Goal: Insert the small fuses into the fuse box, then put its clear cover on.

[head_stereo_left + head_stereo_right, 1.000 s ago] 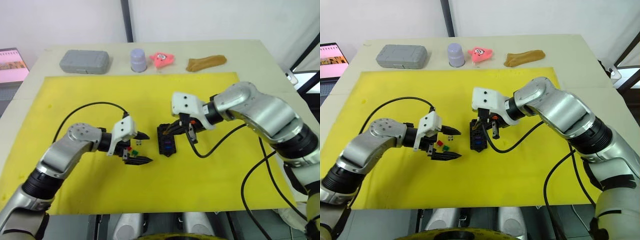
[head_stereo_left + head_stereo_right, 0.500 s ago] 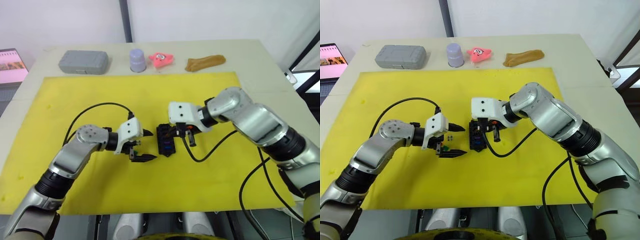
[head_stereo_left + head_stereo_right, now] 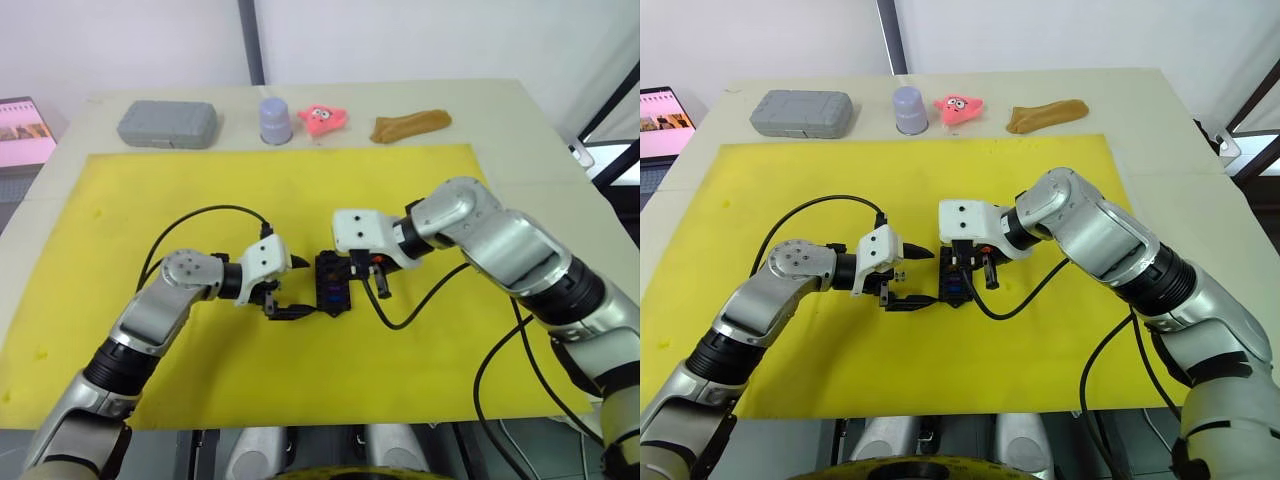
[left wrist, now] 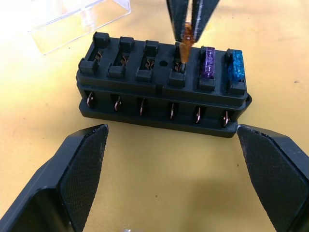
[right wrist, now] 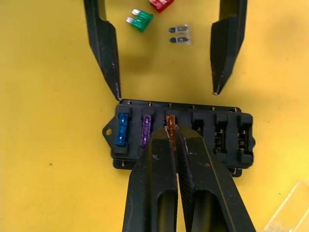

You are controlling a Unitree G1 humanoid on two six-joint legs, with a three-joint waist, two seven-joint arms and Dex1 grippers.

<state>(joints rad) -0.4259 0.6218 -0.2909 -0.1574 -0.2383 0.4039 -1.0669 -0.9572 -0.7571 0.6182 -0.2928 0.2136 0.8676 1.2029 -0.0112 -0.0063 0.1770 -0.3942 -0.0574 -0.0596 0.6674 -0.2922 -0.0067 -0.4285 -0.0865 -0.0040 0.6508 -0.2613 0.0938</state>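
The black fuse box (image 4: 164,87) lies on the yellow mat, with a blue fuse (image 5: 122,130) and a purple fuse (image 5: 145,131) seated in its end slots. My right gripper (image 5: 171,133) is shut on an orange fuse (image 4: 186,41) and holds it upright, its lower end at the slot beside the purple one. My left gripper (image 3: 300,290) is open, its two fingertips just short of the box's long side. Behind the left fingers lie loose green (image 5: 140,20), red (image 5: 161,5) and grey (image 5: 180,35) fuses. The clear cover (image 4: 77,19) rests on the mat beyond the box.
The yellow mat (image 3: 400,200) covers most of the table. Along the far edge stand a grey case (image 3: 167,123), a lavender cup (image 3: 276,120), a pink toy (image 3: 324,118) and a brown lump (image 3: 410,125). A screen (image 3: 25,130) sits off the table's left.
My left gripper has moved right, up to the fuse box, still open. My right gripper has come down onto the box with the orange fuse.
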